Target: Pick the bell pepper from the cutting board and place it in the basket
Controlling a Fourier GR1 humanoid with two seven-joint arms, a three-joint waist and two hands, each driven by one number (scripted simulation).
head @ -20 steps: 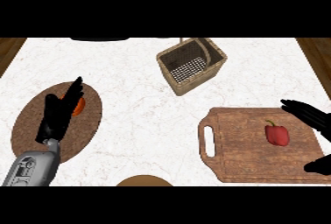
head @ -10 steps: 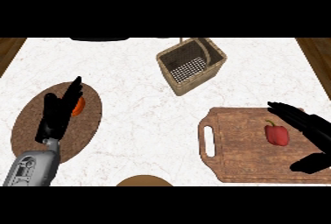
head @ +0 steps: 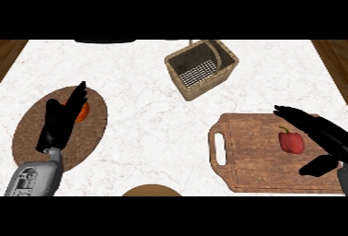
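Note:
A red bell pepper lies on the wooden cutting board at the right. My right hand hovers just right of the pepper, open, fingers stretched past its far side and thumb low near the board's front; nothing is held. A wicker basket stands tilted at the back centre, apart from both hands. At the left my left hand rests open over a brown oval mat, fingers pointing away.
An orange item lies on the oval mat, partly hidden by my left hand. A brown round object peeks in at the lower edge. Dark shapes sit along the counter's far edge. Wooden edges border the white marble counter.
My right hand has moved left over the cutting board, closing in on the bell pepper. The left hand, pepper and basket have stayed put.

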